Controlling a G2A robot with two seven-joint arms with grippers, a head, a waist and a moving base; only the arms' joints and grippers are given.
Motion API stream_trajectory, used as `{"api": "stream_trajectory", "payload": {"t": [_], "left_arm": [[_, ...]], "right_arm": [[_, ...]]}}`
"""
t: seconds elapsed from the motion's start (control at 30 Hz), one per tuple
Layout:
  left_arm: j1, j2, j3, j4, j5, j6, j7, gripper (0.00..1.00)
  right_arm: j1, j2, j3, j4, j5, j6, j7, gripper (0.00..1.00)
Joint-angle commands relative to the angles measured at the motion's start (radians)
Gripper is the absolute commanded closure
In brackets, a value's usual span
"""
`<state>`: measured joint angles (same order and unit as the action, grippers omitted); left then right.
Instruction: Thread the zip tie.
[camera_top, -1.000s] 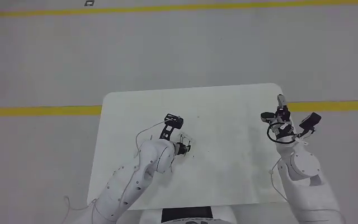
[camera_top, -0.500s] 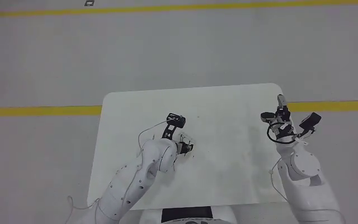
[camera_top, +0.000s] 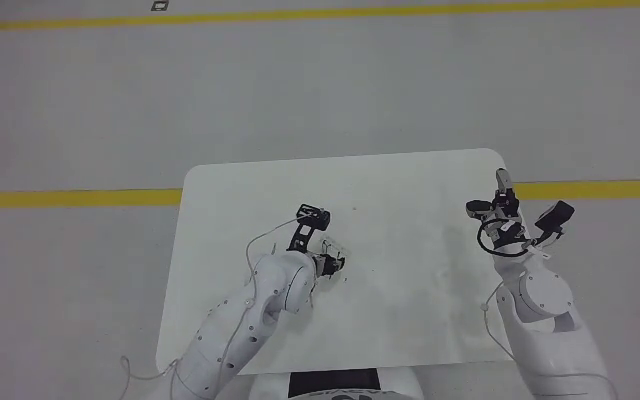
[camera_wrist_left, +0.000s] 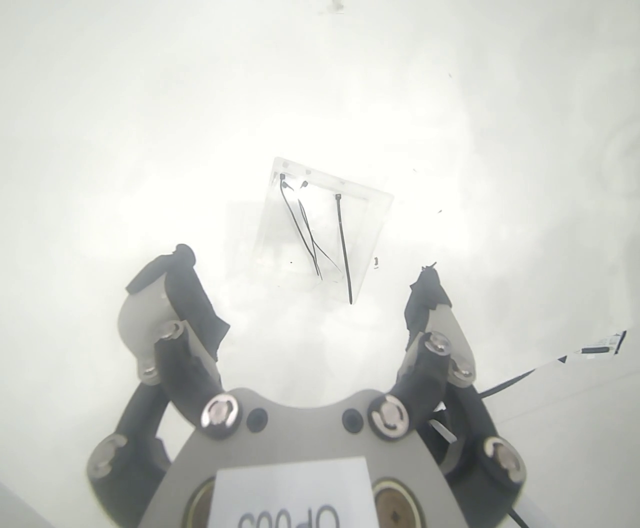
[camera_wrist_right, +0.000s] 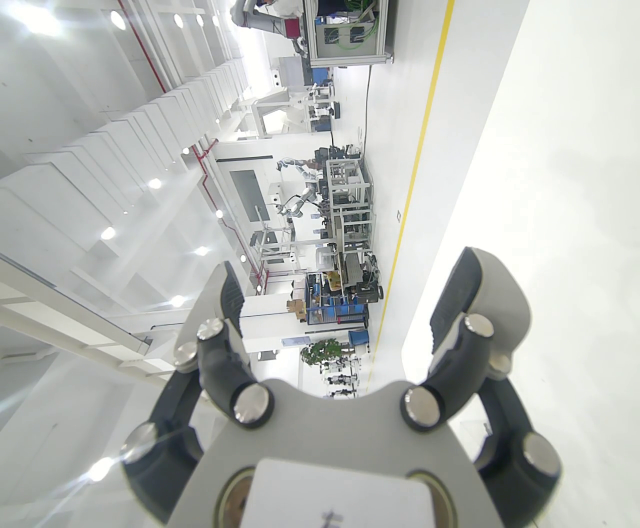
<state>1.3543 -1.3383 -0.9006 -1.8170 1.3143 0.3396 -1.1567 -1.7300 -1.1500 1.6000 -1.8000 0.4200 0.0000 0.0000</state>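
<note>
- Zip ties (camera_wrist_left: 342, 245): three black ties lie in a clear tray (camera_wrist_left: 380, 200) on the bench (camera_top: 400, 200), left of centre.
- Left pincer (camera_wrist_left: 306, 261): released, jaws spread wide, poised above the tray's near side.
- Right pincer (camera_wrist_right: 346, 262): released, at the bench's right edge.

The tabletop (camera_top: 420, 310) is plain white, with no pattern. The plate (camera_wrist_left: 376, 220) is clear and colourless, and the zip ties (camera_wrist_left: 343, 245) are black. The left pincer (camera_wrist_left: 306, 264) is grey metal with black-wrapped fingertips and silver screws. The right pincer (camera_wrist_right: 347, 265) is the same grey, with black pads. The floor (camera_top: 100, 100) is pale grey, crossed by yellow stripes (camera_top: 90, 197).
</note>
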Motion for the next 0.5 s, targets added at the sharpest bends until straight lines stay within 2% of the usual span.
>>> {"api": "stream_trajectory", "payload": {"t": [0.0,0.03,0.1,0.17,0.2,0.33,0.47], "left_arm": [[0.005,-0.003,-0.001,-0.005,0.027,0.000,-0.015,0.00],[0.009,-0.005,-0.001,-0.008,0.039,0.000,-0.021,0.04],[0.019,-0.010,-0.003,-0.020,0.068,0.000,-0.042,0.19],[0.030,-0.015,-0.004,-0.033,0.088,0.000,-0.052,0.45],[0.037,-0.018,-0.005,-0.039,0.097,0.000,-0.057,0.51],[0.044,-0.030,-0.007,-0.040,0.116,0.000,-0.060,0.69],[0.038,-0.043,-0.005,-0.019,0.114,0.000,-0.046,0.71]], "right_arm": [[0.000,0.000,0.000,0.000,0.000,0.000,0.000,0.00],[0.000,0.000,0.000,0.000,0.000,0.000,0.000,0.00],[0.000,0.000,0.000,0.000,0.000,0.000,0.000,0.00],[0.000,0.000,0.000,0.000,0.000,0.000,0.000,0.00],[0.000,0.000,0.000,0.000,0.000,0.000,0.000,0.00],[0.000,0.000,0.000,0.000,0.000,0.000,0.000,0.00],[0.000,0.000,0.000,0.000,0.000,0.000,0.000,0.00]]}}
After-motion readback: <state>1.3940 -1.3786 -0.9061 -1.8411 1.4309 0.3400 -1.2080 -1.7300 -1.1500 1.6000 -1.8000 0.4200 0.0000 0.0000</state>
